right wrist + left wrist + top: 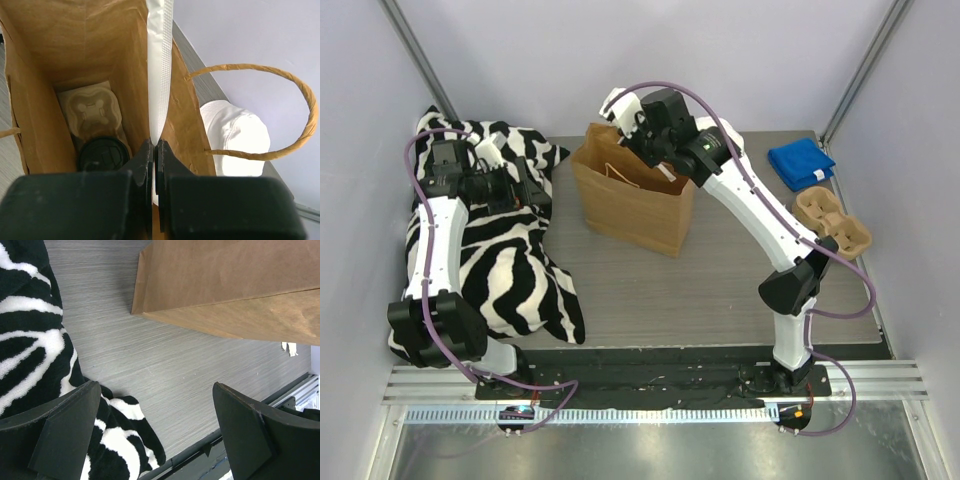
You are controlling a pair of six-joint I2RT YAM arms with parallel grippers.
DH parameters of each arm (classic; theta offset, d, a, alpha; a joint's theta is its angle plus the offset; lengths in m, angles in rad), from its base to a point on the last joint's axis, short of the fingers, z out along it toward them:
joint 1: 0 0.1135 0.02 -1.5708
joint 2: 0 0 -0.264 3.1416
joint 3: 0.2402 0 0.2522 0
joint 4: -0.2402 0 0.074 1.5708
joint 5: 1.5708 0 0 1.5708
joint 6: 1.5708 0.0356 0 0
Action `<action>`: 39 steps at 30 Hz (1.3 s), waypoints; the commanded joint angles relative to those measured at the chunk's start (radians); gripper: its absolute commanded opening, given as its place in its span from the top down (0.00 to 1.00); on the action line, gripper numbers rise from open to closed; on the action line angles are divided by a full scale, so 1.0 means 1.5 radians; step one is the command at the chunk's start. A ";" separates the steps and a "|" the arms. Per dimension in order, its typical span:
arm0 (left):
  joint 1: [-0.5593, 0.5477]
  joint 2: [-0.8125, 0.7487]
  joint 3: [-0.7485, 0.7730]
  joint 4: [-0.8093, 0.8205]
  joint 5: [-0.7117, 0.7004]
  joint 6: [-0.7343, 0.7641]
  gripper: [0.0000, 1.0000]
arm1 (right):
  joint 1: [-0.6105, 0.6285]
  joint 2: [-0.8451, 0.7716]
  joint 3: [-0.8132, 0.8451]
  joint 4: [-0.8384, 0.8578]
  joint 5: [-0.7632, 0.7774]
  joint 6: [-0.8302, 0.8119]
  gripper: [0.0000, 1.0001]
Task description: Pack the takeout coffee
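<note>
Your right claw [154,145] is pressed together on a thin white strip [160,60], seen edge-on and standing up from the pads. I cannot tell what the strip is. The claw hangs just above the open mouth of the brown paper bag [75,40]. The strip lines up almost exactly with the bag's side wall, next to the twisted paper handle [300,100].

Looking down inside, you can see the takeout coffee [100,155] at the bottom of the bag. Only its black lid shows. It sits in the near cell of a pulp tray [92,112], whose far cell is empty.

Your left claw [155,410] stands wide apart and holds nothing. It hovers at the right edge of the zebra cloth [30,330], to the left of the bag.

The coffee looks packed already, so the step in hand seems to be adding the strip as an extra. Before you let go, move the right claw a little toward the middle of the opening, off the wall line. Otherwise the strip may catch on the rim or slide down the outside. Lower it until its bottom end is clearly inside the bag, then release. Keep the left claw close, because the bag may need steadying.
</note>
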State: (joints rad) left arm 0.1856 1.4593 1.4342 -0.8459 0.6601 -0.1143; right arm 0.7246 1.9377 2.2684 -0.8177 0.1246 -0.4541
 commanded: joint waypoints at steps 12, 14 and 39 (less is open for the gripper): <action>0.001 -0.015 0.024 -0.017 0.015 0.025 0.00 | -0.004 -0.004 -0.051 -0.028 0.004 0.009 0.95; 0.001 -0.015 0.025 -0.018 0.017 0.025 0.00 | -0.007 -0.002 -0.057 -0.031 0.001 0.019 0.96; 0.002 -0.008 0.063 -0.055 0.001 0.050 0.00 | -0.018 -0.021 0.113 -0.077 -0.033 0.090 0.13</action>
State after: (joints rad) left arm 0.1852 1.4593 1.4601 -0.9031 0.6582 -0.0719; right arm 0.7025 1.9678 2.3867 -0.9707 0.0757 -0.3527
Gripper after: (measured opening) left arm 0.996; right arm 0.798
